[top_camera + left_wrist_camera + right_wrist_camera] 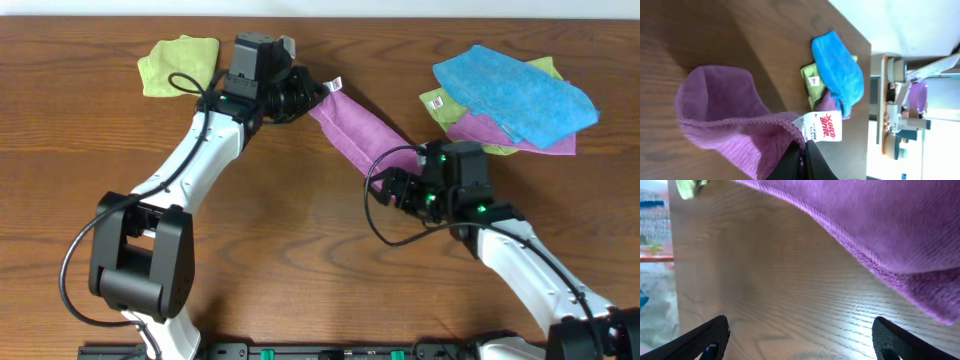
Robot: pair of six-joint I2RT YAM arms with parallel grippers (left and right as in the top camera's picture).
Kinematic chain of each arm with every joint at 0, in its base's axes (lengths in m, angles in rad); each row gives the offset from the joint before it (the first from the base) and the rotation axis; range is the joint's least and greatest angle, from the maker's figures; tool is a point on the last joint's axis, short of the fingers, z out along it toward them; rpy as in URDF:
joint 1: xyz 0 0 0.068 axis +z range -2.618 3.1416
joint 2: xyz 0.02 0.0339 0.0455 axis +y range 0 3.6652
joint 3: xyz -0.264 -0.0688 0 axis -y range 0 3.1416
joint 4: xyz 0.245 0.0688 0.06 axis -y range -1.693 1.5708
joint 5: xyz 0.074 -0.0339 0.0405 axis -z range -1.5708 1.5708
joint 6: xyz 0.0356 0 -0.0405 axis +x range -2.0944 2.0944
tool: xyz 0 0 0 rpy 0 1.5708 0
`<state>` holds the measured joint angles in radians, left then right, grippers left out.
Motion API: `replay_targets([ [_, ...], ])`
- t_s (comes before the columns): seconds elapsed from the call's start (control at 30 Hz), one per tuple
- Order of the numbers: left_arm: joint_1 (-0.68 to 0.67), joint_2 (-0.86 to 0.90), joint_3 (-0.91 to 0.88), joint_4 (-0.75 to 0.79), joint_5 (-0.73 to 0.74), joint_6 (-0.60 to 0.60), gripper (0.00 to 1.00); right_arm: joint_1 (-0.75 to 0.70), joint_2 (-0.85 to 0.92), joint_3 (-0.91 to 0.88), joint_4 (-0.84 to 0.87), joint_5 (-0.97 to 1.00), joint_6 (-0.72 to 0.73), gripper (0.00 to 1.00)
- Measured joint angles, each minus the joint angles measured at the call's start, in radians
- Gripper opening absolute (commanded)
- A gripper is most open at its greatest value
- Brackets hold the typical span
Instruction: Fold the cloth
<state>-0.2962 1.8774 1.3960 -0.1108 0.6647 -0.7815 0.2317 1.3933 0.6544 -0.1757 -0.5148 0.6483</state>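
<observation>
**A:** Where's the purple cloth (360, 130)?

**B:** In the middle of the overhead view. It's drawn into a long narrow band, slanting from upper centre down to the right across the tabletop (300, 230).

**A:** What has hold of it?

**B:** The left tool (297, 97), at the band's upper end. It's clamped on the corner that carries the white tag (823, 126). In the left wrist view the tag sits just above the dark fingers. The cloth bunches out to the left of them, raised off the wood with a shadow under it.

**A:** And the right tool?

**B:** The right tool (393, 186) is at the band's lower end, centre-right in the overhead view. Its fingers (710, 335) stand wide apart in the lower corners of the right wrist view, with bare wood between them. The cloth's hemmed edge crosses the upper right of that frame, above the fingers. I can't tell whether it touches them.

**A:** Anything else on the tabletop?

**B:** A green cloth (180, 62) lies flat at upper left, beside the left arm. At upper right, a blue cloth (515, 95) tops a small pile, with green and purple pieces showing beneath it.
</observation>
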Motion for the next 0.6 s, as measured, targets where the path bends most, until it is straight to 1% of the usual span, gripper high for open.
replay_targets([
  [0.2, 0.005, 0.000, 0.001, 0.016, 0.017, -0.009, 0.06, 0.035, 0.061, 0.000, 0.030, 0.089, 0.037, 0.95],
  [0.4, 0.005, 0.000, 0.001, 0.017, 0.018, -0.011, 0.06, 0.036, 0.168, 0.000, 0.159, 0.138, 0.053, 0.95],
  [0.6, 0.005, 0.000, 0.002, 0.018, 0.017, -0.012, 0.06, 0.036, 0.207, -0.001, 0.243, 0.166, 0.059, 0.95],
])
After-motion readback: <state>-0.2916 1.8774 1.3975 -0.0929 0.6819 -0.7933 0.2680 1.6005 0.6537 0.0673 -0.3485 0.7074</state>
